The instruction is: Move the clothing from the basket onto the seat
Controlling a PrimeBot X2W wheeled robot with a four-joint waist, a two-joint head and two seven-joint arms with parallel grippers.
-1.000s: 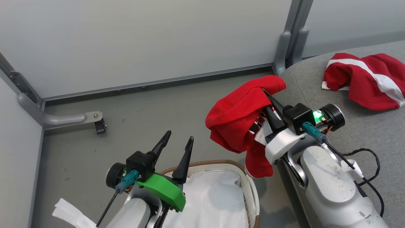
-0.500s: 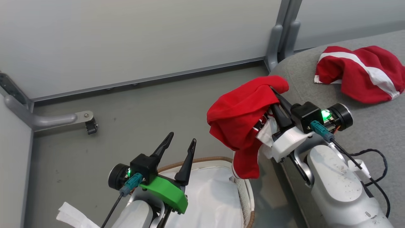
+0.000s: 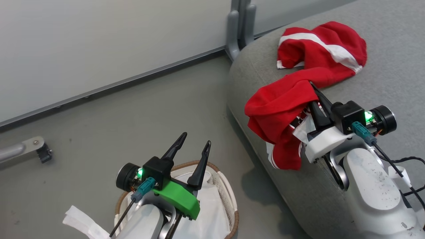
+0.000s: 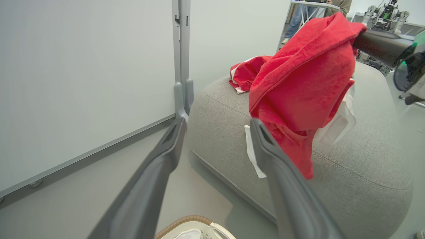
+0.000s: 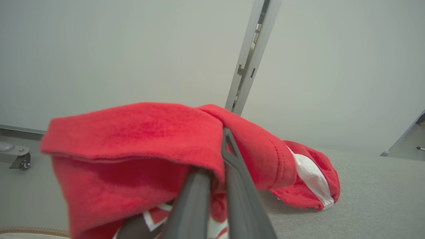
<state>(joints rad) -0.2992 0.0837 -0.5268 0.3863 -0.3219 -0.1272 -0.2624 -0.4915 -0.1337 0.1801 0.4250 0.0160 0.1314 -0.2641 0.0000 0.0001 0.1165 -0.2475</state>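
From the head camera, we see our right pincer (image 3: 314, 90) clamped on a red jersey (image 3: 279, 106). The jersey drapes over and below its fingers (image 3: 317, 114), above the rounded edge of the grey sofa (image 3: 391, 73). Just past the fingertips a striped jersey (image 3: 323, 46), red with a white band, lies crumpled on the seat. Our left pincer (image 3: 195, 139) stands with its fingers spread and nothing between them. The basket (image 3: 234, 212) sits directly beneath it, with a white lining (image 3: 215, 205) inside.

Through the left wrist camera, we look out between the spread fingers. The red jersey hangs ahead and to their right, in front of the sofa's end. The basket's brown rim lies below their base.

Through the right wrist camera, both fingers press together, with red cloth pinched between them and folded over them. The striped jersey rests on the sofa beyond the tips, to the right.
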